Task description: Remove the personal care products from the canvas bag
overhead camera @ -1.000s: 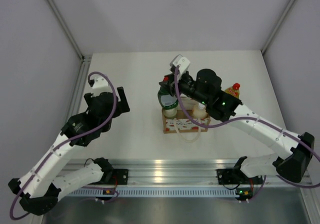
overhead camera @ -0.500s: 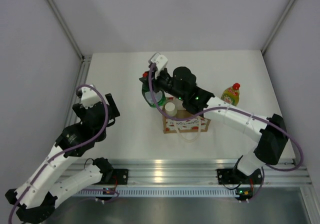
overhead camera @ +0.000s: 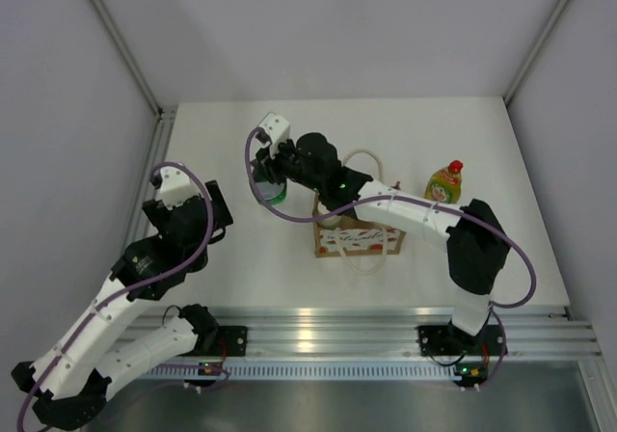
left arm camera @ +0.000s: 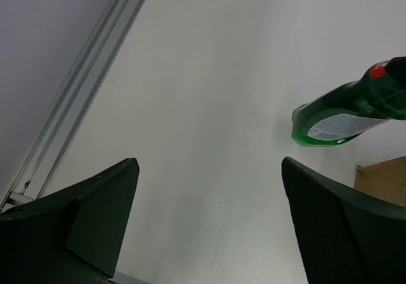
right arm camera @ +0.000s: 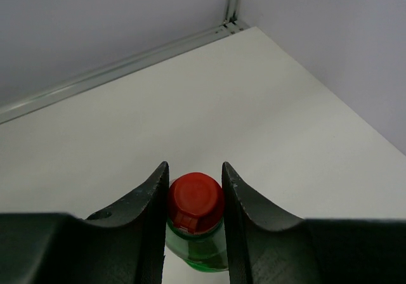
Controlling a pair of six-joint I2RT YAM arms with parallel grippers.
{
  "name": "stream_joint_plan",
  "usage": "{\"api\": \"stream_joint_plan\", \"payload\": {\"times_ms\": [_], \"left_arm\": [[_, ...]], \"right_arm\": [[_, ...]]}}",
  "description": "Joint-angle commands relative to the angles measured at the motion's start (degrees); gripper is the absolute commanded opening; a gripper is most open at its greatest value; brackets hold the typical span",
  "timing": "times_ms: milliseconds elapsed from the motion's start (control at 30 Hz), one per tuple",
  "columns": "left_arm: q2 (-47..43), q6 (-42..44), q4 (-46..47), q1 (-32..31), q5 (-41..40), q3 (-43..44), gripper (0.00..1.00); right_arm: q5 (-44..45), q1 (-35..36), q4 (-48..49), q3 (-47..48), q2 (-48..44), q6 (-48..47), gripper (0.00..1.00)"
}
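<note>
My right gripper [overhead camera: 267,174] is shut on the red cap [right arm camera: 195,198] of the dark green bottle [overhead camera: 275,196], left of the canvas bag [overhead camera: 355,236]. In the left wrist view the green bottle [left arm camera: 339,116] hangs tilted with its base at or just above the table. The yellow bottle with a red cap [overhead camera: 444,181] stands on the table right of the bag. The right arm hides most of the bag's inside. My left gripper [overhead camera: 198,215] is open and empty over bare table, left of the green bottle.
The tan corner of the bag [left arm camera: 384,179] shows at the right edge of the left wrist view. A metal rail [overhead camera: 154,176] runs along the table's left edge. One cream handle loop [overhead camera: 363,160] stands up behind the bag and another lies in front.
My right gripper has carried the green bottle out of the bag and leftward, now well left of the bag. My left arm drew back to the left and has since held nearly still.
</note>
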Motion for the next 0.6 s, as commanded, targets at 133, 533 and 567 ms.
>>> {"api": "stream_joint_plan", "payload": {"times_ms": [133,533,567], "left_arm": [[-1.2,-1.0,1.0,0.2,-1.9,-0.5,0.98],[-0.3,-0.6,1.5,0.2,-0.8,-0.7,0.98],[-0.4,-0.5,1.5,0.2,-0.8,-0.7,0.98]], "right_arm": [[-1.5,1.4,16.4,4.7,2.3,-1.3,0.00],[-2.9,1.4,20.7,-0.1,5.4,1.6,0.00],[-2.9,1.3,20.6,-0.3,5.6,1.6,0.00]]}}
